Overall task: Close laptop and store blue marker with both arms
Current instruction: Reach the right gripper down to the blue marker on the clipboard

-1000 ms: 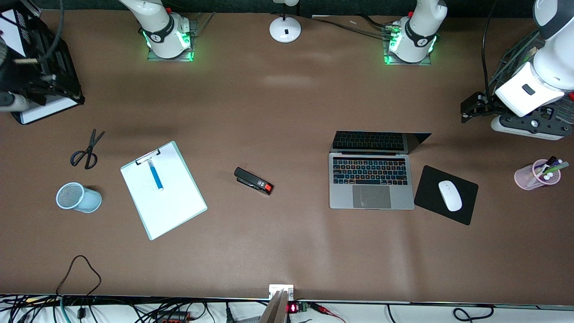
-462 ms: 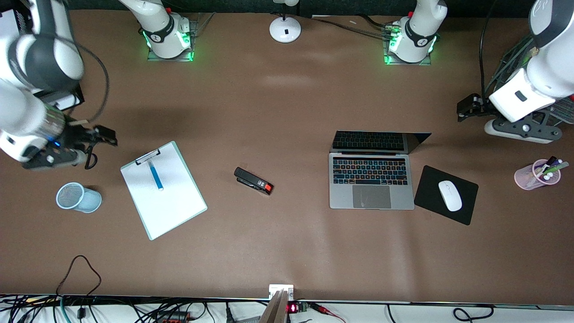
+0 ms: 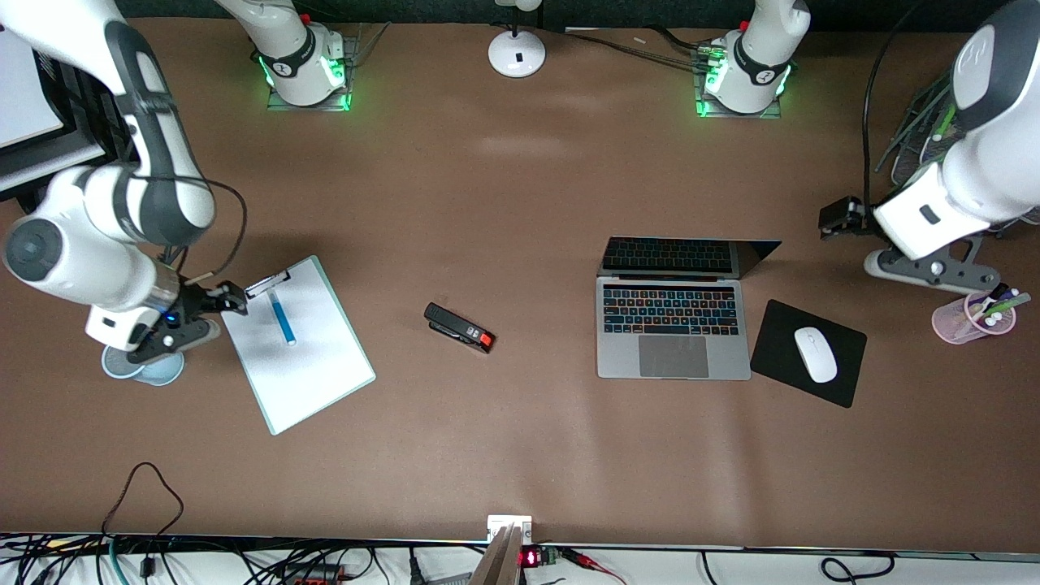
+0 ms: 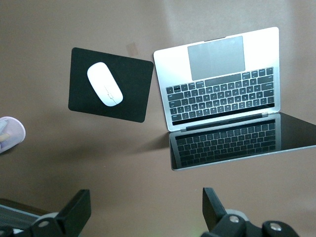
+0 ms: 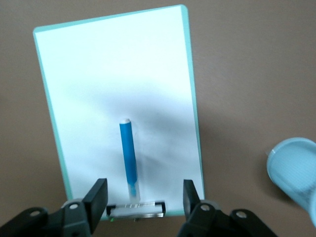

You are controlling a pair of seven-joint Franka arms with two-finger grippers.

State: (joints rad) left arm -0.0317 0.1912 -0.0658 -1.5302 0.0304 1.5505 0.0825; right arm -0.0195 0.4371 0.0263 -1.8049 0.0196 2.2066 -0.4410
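Only the right arm has swung in: the right gripper, fingers spread, now hangs over the clipboard bearing the blue marker, while the left gripper, also spread, stays high near the still-open laptop, so neither grasp has begun.

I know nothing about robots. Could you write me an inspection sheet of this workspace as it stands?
Surface: brown table.
Job's things: silver-grey laptop open; bright-blue marker lying on white mint-edged clipboard.
Clutter: black stapler, white mouse on black pad, pale-blue mesh cup, pink pen cup.
Grippers: right gripper open over the clipboard's clip end; left gripper open, toward the left arm's end.
Cables: bundle along the camera edge.
Surroundings: white lamp base.
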